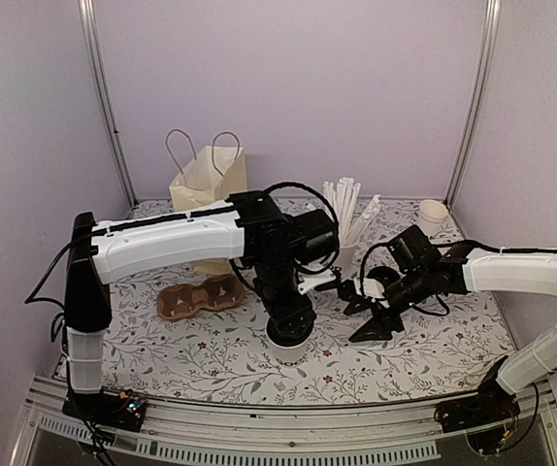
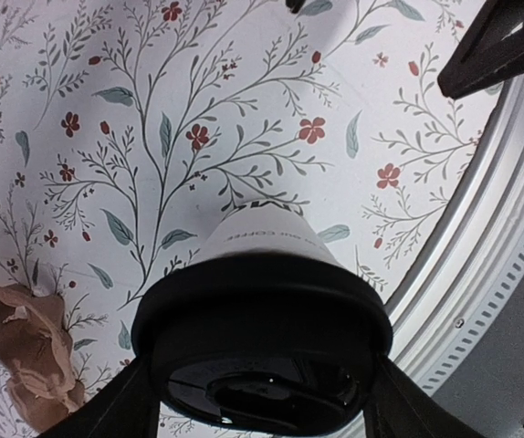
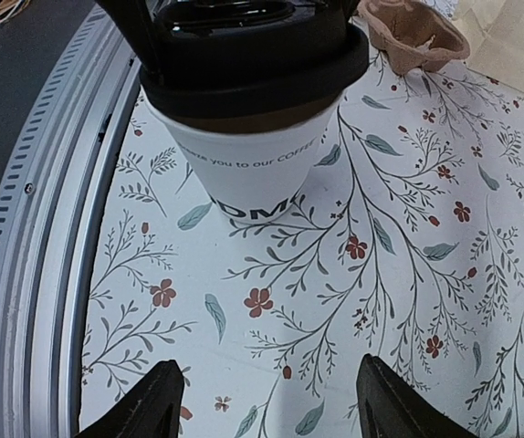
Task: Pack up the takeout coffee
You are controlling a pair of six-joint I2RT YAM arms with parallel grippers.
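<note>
The takeout coffee (image 1: 289,346), a white paper cup with dark lettering and a black lid, stands upright near the table's front edge. My left gripper (image 1: 288,326) comes down on it from above. In the left wrist view the black lid (image 2: 262,319) fills the space between the left gripper's (image 2: 262,365) fingers, which press its rim on both sides. The right wrist view shows the cup (image 3: 244,164) standing on the table with the left fingers (image 3: 130,27) at its lid. My right gripper (image 1: 371,325) (image 3: 267,383) hovers open to the cup's right, holding nothing.
A brown cardboard cup carrier (image 1: 199,296) (image 2: 25,356) (image 3: 413,32) lies left of the cup. A cream paper bag (image 1: 209,180) stands at the back, a white cup of straws (image 1: 348,218) and a small white cup (image 1: 433,216) to its right. The metal rail (image 3: 34,228) borders the near edge.
</note>
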